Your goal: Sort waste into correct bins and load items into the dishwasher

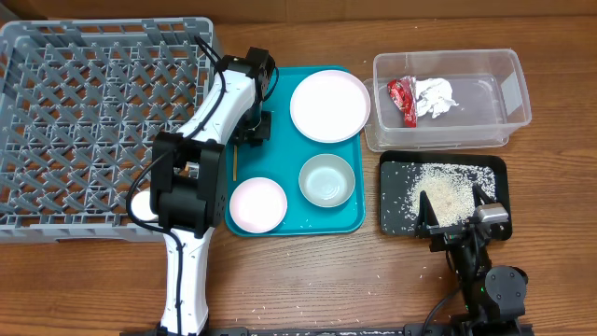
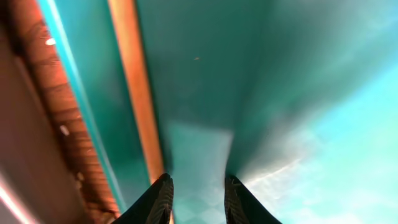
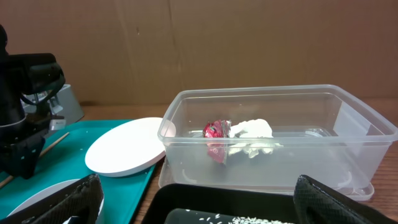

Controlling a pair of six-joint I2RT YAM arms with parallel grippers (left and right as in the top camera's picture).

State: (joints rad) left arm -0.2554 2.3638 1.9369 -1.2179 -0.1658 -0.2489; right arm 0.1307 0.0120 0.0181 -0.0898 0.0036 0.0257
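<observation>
Right now the left gripper [image 2: 198, 190] is down low over the middle of the teal tray's left side, just beside the dish rack [image 1: 89, 121]. Its fingers stand apart with only bare teal between them. A wooden chopstick [image 2: 134, 81] lies on the tray along its left rim and runs up to the tip of one finger. I cannot tell whether it touches that finger.

On the same tray sit three dishes:
- The white plate [image 1: 328, 105] is at the far right corner.
- The grey-green bowl [image 1: 326, 179] is in front of the plate.
- The pink bowl [image 1: 257, 205] is at the near edge, left of the grey-green bowl.

All three are upright and apart from one another.

To the right of the tray, the clear tub [image 1: 508, 89] stands on the counter [image 1: 93, 280]. The red wrapper [image 1: 403, 101] and the white tissue [image 1: 435, 96] lie touching each other at its left end.

Just in front of the tub is the black tray [image 1: 396, 219], with the rice [image 1: 446, 189] heaped in its middle and stray grains scattered around the heap. A few more grains lie loose on the counter by the teal tray's near edge.

The right gripper [image 1: 452, 207] hangs over the near side of the black tray, spread wide and holding nothing.
</observation>
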